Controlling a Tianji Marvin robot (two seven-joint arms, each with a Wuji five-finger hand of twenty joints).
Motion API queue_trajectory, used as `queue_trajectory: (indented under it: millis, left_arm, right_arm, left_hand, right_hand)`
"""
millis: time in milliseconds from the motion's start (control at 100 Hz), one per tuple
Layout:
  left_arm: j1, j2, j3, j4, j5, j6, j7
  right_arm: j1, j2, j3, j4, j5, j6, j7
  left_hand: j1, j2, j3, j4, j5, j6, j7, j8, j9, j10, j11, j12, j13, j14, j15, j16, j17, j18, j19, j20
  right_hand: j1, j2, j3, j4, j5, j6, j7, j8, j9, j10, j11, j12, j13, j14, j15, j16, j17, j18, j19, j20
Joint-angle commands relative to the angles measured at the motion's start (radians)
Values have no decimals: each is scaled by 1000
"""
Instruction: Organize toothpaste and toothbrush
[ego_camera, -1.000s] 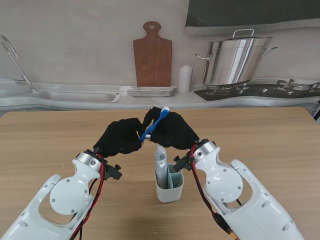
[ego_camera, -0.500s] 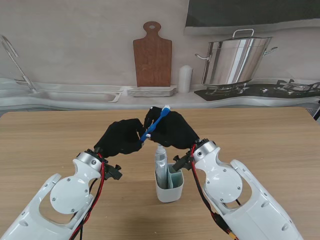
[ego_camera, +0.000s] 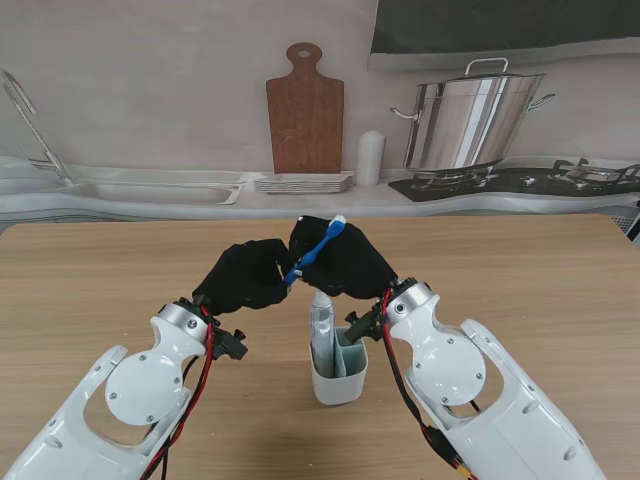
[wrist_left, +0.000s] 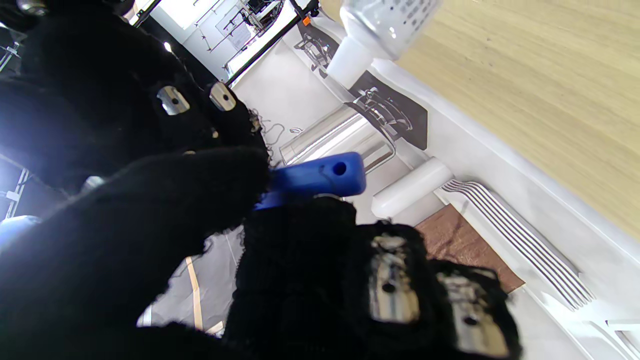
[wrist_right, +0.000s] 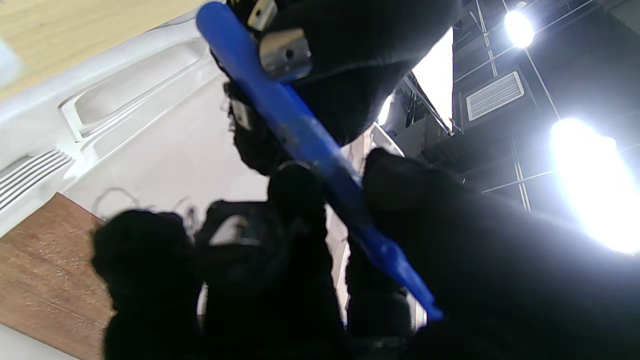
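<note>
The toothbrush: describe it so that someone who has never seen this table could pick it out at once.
Start at the wooden table and find the two black-gloved hands meeting over its middle, just beyond the white holder cup with the toothpaste tube. The toothbrush is the thin blue stick pinched between the left hand and right hand, white-tipped end slanting up: the only blue thing there.

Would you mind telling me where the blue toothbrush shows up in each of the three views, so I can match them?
Stand view: the blue toothbrush slants between both hands above the white holder, head farther from me.
Left wrist view: its blunt handle end pokes out between black fingers.
Right wrist view: its handle runs diagonally across centre.
Shared landmark: the wooden cutting board on the backdrop.
</note>
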Motion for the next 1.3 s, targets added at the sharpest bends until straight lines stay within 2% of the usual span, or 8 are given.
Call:
queue_trajectory:
  millis: [0,390,560,660,860,1090,1150,1290]
  left_arm:
    - [0,-3,3,-8,1,-2,-16]
    - [-7,-4,11,-1,-1,-12,-14]
    - [-4,-2,10,-1,1,-18,-22]
    - [-2,0,8,-3,5,-20,-26]
    - [4,4,1,-8,21,-21,-35]
    - [10,7,-7,-10,54,-25,-35]
    - [11,8,-10,-10,62,-29,-34]
    - [13,9,-16,-11,71,-31,-34]
  right_arm:
    - [-3,-4,1,-1,2,-5,17]
    - [-8,-2,6,-8,60,-10,44]
    - [-13,-2,7,-12,84,-8,51]
    - [-16,-3,7,-14,84,-3,47]
    - [-17,-4,9,-16,81,0,42]
    - [-18,-4,13,-21,77,7,39]
    - [-18,-4,15,-23,78,6,40]
    - [-18,-4,18,-25,79,4,39]
  left_hand:
    - [54,26,86,-2,88,-52,49,20,45,64,22,-21,22,43,59,-10,36,-37,178,-9]
    - [55,33,79,-17,82,-53,46,19,40,62,19,-21,22,41,57,-9,34,-41,176,-9]
    - [62,50,58,-54,66,-59,35,20,22,61,9,-17,19,36,39,-7,22,-50,169,-8]
    - [63,59,46,-97,53,-66,25,21,10,58,-1,-12,18,34,20,6,9,-55,161,-3]
    - [70,108,9,-281,-12,-88,-9,19,-58,42,-46,19,-4,38,-98,106,-65,-67,123,36]
    - [54,158,-100,-433,-124,-82,-103,42,-200,57,-166,2,-144,74,-268,143,-220,-24,-1,116]
    - [32,195,-147,-427,-150,-68,-152,64,-254,60,-194,-38,-179,78,-317,152,-259,-6,-54,159]
    - [-18,331,-274,-336,-206,-24,-264,103,-373,74,-261,-186,-264,94,-427,144,-365,40,-167,210]
  right_hand:
    - [28,-35,83,31,29,-30,38,32,40,19,57,23,7,-118,43,35,23,-29,6,18]
    - [93,-109,85,241,98,-37,63,171,77,70,165,104,9,-182,224,136,118,-67,29,160]
    - [101,-168,85,448,157,-7,52,225,113,94,195,126,7,-192,298,181,137,-88,89,255]
    - [101,-189,85,537,184,-1,52,240,134,101,206,133,7,-200,322,195,146,-104,121,284]
    - [90,-210,85,670,217,0,49,255,164,109,217,138,2,-213,360,172,158,-129,166,307]
    - [85,-215,85,732,238,-4,46,261,179,118,222,143,-1,-213,381,162,162,-135,183,311]
    - [81,-216,85,751,242,-6,45,263,181,120,222,145,-1,-214,385,161,162,-138,186,311]
    - [75,-213,85,803,253,-9,45,270,189,120,225,145,-4,-210,392,157,163,-141,193,313]
